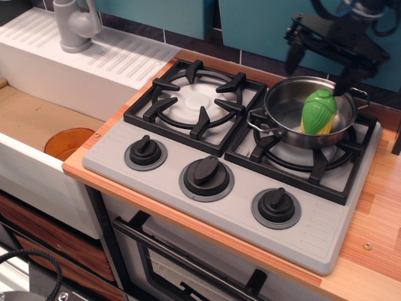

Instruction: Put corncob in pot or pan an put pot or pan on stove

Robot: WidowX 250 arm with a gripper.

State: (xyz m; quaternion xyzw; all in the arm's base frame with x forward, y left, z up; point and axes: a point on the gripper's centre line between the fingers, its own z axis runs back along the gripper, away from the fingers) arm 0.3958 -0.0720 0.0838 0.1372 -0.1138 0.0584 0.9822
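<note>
Green corncob (319,111) lies in the pot (289,103) on the stove (326,226); hand (319,70) above, fingers apart, empty.

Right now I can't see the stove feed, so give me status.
Gripper open, above pot, holding nothing. Corncob in pot, pot on stove's right burner. Nothing in the way.

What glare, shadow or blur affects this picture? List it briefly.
In the observation.image view, the pot has bright reflections on its steel wall; the corncob carries a small highlight; the gripper, open above the stove, is dark and short on detail; everything else looks evenly lit and sharp.
</note>
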